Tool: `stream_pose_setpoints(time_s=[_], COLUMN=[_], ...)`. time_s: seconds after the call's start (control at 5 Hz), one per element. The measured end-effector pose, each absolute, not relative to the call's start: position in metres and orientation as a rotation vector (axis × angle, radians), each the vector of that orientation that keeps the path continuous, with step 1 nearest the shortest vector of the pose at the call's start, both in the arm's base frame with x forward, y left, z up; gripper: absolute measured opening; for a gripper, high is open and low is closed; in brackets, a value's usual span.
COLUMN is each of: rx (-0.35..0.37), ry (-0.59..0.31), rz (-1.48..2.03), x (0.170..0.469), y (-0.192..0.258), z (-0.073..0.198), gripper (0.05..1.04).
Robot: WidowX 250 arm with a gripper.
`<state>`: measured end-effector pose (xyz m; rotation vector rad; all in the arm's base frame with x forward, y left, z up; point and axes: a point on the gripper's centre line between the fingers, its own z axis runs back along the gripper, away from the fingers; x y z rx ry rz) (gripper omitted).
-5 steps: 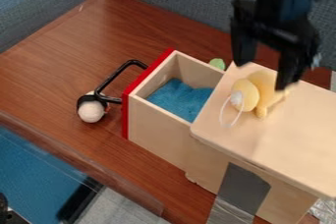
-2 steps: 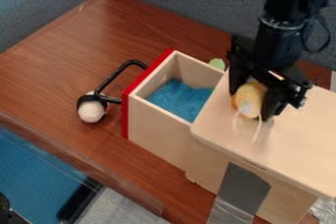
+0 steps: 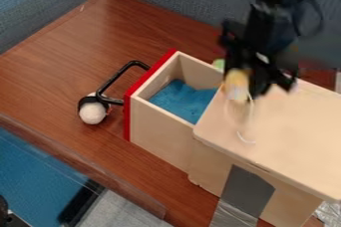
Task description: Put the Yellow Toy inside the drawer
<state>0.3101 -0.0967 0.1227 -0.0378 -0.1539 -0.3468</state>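
Observation:
My gripper (image 3: 248, 79) hangs over the back left part of the wooden box's top, shut on the yellow toy (image 3: 236, 85). A white string dangles from the toy above the top surface, and the gripper partly hides the toy. To the left, the wooden drawer (image 3: 158, 129) stands pulled out, with its red front and black handle facing left. Blue cloth (image 3: 178, 99) lies inside it.
The box top (image 3: 293, 136) lies right of the drawer. A white ball (image 3: 92, 113) sits by the handle (image 3: 117, 78) on the brown table (image 3: 60, 66). A green object (image 3: 219, 64) shows behind the drawer. Grey partition walls stand behind.
The gripper came down around the yellow toy and took hold of it. Since then, gripper and toy have moved up and left, toward the drawer side.

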Motion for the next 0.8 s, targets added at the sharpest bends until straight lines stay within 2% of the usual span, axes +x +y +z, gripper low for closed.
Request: stream_pose_setpoints(time_s=[0.2, 0.6, 0.8], rx=[-0.050, 0.027, 0.020], ry=[-0.164, -0.125, -0.102], rz=[-0.279, -0.215, -0.214], x=[0.302, 0.291, 0.293], y=[-0.068, -0.034, -0.030], z=[0.127, 0.104, 0.091], gripper=[0.441, 0.441, 0.521])
